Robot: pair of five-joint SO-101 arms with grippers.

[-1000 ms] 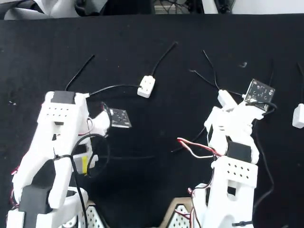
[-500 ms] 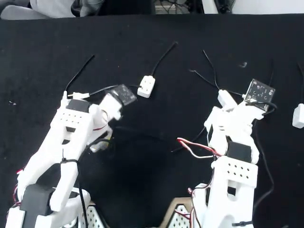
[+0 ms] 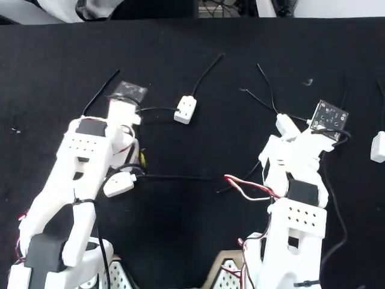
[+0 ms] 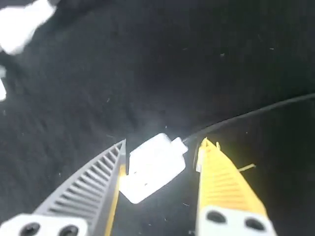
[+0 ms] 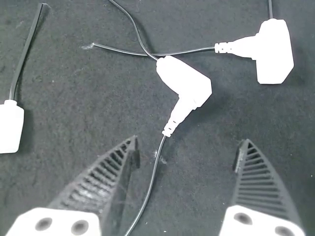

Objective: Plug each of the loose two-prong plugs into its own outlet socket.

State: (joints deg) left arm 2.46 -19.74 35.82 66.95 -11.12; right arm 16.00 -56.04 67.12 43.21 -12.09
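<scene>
My left gripper [image 4: 165,142] is open low over the black table, its grey and yellow fingers on either side of a white socket block [image 4: 153,167] without clamping it. The block's black cable runs off past the yellow finger. That block [image 3: 118,183] lies beside the left arm [image 3: 90,144] in the high view. My right gripper [image 5: 189,141] is open above a white angled plug [image 5: 187,86] and holds nothing. Beyond it lie a second white plug [image 5: 273,49] and a white socket block [image 5: 10,125]. That socket block [image 3: 185,109] sits mid-table between the arms.
Thin black cables [image 3: 264,96] cross on the black cloth [image 3: 192,229] near the right arm [image 3: 295,168]. Another white piece [image 3: 378,147] lies at the right edge. A blurred white piece [image 4: 22,24] lies farther off in the left wrist view.
The left arm's wrist has swung toward the back of the table, and the white socket block has come into view beside it. The right arm has not moved.
</scene>
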